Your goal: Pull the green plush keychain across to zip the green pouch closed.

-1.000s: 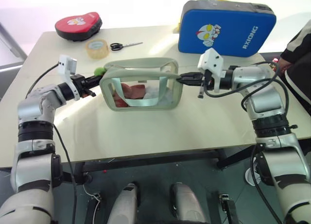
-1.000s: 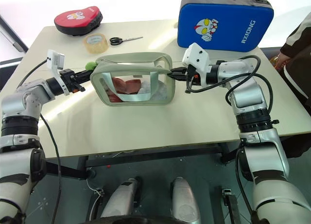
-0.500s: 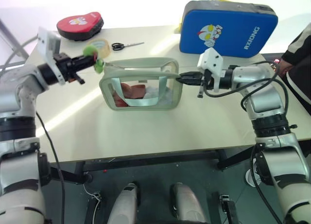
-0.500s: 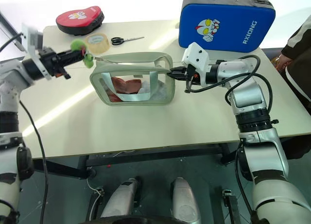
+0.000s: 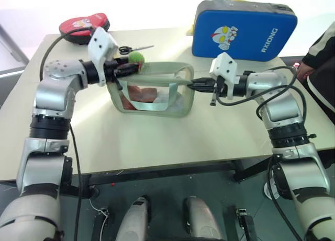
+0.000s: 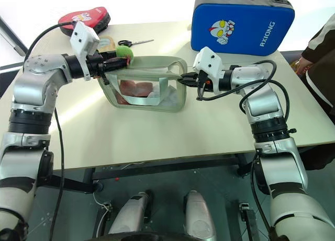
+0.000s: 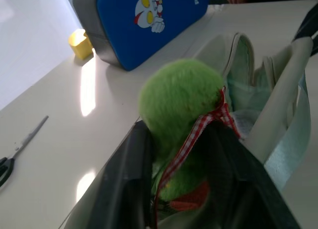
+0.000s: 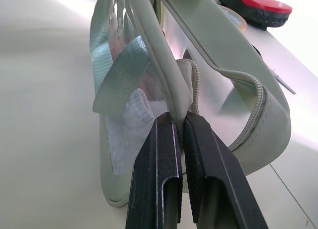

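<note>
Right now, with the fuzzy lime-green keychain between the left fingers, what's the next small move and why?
Probably draw the left gripper with the fuzzy lime-green plush keychain further toward the right gripper, which pinches the sage-green fabric pouch at its far end. The pouch top ahead of the keychain still gapes open.

Lime-green plush keychain, tied with red-and-white checked ribbon. Sage-green pouch with clear window, pale mint trim; reddish and white contents, possibly cloth. Blue pad bearing cartoon print, white lettering. Red pad. Black-handled scissors.
</note>
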### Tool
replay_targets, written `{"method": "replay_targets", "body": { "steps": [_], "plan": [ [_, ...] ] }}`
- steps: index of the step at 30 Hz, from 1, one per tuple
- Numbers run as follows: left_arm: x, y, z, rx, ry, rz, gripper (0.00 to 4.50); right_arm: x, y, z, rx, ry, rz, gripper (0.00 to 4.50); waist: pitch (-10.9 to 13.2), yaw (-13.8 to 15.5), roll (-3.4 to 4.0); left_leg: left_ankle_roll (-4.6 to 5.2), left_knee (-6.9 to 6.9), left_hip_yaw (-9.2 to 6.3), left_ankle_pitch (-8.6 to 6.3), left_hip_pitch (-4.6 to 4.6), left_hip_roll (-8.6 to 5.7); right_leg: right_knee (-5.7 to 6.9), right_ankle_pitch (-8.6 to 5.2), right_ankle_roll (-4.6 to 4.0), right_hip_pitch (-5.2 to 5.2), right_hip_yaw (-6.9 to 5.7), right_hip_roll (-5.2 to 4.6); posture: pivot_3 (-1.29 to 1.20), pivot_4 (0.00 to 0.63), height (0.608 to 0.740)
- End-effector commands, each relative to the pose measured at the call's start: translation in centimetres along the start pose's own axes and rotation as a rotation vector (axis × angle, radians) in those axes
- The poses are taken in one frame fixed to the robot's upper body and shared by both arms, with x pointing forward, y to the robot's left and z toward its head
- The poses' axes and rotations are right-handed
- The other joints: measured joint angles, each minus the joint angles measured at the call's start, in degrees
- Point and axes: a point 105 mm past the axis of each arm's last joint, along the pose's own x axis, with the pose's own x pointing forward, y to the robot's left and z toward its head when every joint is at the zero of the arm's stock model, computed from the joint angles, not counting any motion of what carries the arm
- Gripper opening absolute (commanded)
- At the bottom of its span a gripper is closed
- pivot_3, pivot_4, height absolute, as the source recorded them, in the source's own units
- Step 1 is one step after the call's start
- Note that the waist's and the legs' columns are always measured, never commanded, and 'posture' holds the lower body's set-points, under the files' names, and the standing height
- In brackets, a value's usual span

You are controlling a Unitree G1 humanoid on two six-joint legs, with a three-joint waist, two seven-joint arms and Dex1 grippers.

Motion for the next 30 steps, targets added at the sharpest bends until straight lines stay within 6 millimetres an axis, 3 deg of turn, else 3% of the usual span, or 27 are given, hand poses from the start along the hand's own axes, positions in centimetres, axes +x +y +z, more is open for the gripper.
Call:
{"method": "replay_targets", "body": {
  "steps": [1, 3, 8, 11, 14, 21, 25, 30],
  "plan": [
    [-0.4, 0.5, 1.0, 0.041, -0.021, 0.016, 3.64, -0.3, -0.4, 1.7, -0.058, -0.04, -0.018, 0.0, 0.0, 0.0, 0.0, 0.0, 0.0, 0.0, 0.0, 0.0, 0.0, 0.0, 0.0, 0.0, 0.0, 0.0, 0.0, 0.0, 0.15, 0.74],
    [-0.8, 1.2, 2.1, -0.01, -0.071, 0.049, 4.46, -0.3, -0.4, 1.6, -0.058, -0.038, -0.019, 0.0, 0.0, 0.0, 0.0, 0.0, 0.0, 0.0, 0.0, 0.0, 0.0, 0.0, 0.0, 0.0, 0.0, 0.0, 0.0, 0.0, 0.15, 0.74],
    [-3.1, 2.1, 4.9, -0.061, -0.157, 0.054, 4.46, -0.3, -0.5, 1.7, -0.061, -0.037, -0.021, 0.0, 0.0, -0.1, 0.0, 0.0, 0.0, 0.0, 0.0, -0.01, 0.0, 0.01, 0.0, 0.0, -0.01, 0.0, 0.0, 0.0, 0.15, 0.74],
    [-4.6, 2.9, 5.2, -0.074, -0.155, 0.09, 4.46, -0.3, -0.6, 1.7, -0.062, -0.038, -0.022, 0.0, 0.0, -0.1, 0.0, 0.0, 0.0, -0.01, 0.0, -0.01, 0.01, 0.01, 0.0, 0.0, -0.02, 0.0, 0.0, 0.0, 0.15, 0.74],
    [-6.6, 2.8, 3.2, -0.082, -0.079, 0.121, 4.46, -0.4, -0.6, 1.7, -0.063, -0.037, -0.02, 0.0, 0.0, -0.2, 0.01, 0.0, -0.01, 0.0, 0.0, 0.0, 0.01, 0.0, 0.0, 0.0, -0.01, 0.0, 0.0, 0.0, 0.15, 0.74],
    [-9.1, 0.3, -2.3, -0.138, 0.106, 0.1, 4.46, -0.5, -0.7, 1.7, -0.063, -0.033, -0.019, 0.0, 0.0, 0.0, 0.01, 0.0, -0.01, 0.0, 0.0, 0.01, 0.02, 0.01, 0.0, -0.01, -0.01, 0.03, 0.0, 0.0, 0.15, 0.74],
    [-8.7, 0.4, -4.1, -0.14, 0.129, 0.142, 4.46, -0.4, -0.6, 1.7, -0.062, -0.032, -0.014, 0.0, 0.0, 0.1, 0.01, 0.0, -0.01, -0.01, 0.0, 0.01, 0.03, -0.01, 0.0, -0.02, 0.01, 0.01, 0.0, 0.0, 0.15, 0.74],
    [-6.9, 0.5, -5.1, -0.156, 0.104, 0.152, 4.46, -0.2, -0.5, 1.7, -0.062, -0.035, -0.005, 0.0, 0.0, 0.1, 0.01, 0.0, -0.01, 0.0, 0.0, 0.02, 0.02, -0.02, 0.0, -0.02, 0.01, 0.02, 0.0, 0.0, 0.15, 0.74]
  ]
}}
